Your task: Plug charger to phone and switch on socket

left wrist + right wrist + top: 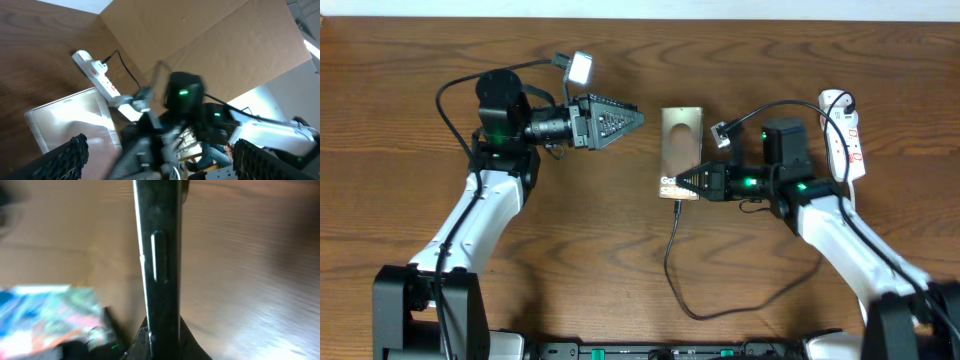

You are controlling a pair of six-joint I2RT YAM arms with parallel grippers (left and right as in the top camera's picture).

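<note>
- The wooden table (570,260) fills the overhead view. Both wrist cameras show the cardboard wall (210,45) behind it.
- My left gripper (632,121) hangs just short of the phone's left edge. From overhead it reads as 1 dark wedge, but its own camera shows 2 fingers (72,155) spread wide with nothing between them.
- My right gripper (685,183) is clamped on the phone near its lower end, reaching in from the right. Its camera shows only the phone's thin edge, with a side button (158,255).
- The socket (845,130) lies at the far right of the table. I cannot read its switches.
- The phone (681,140) is held up above mid-table.
- The charger (672,250) curls away from the phone's lower end. Its tip (677,207) meets that end, but I cannot tell if it is seated.
</note>
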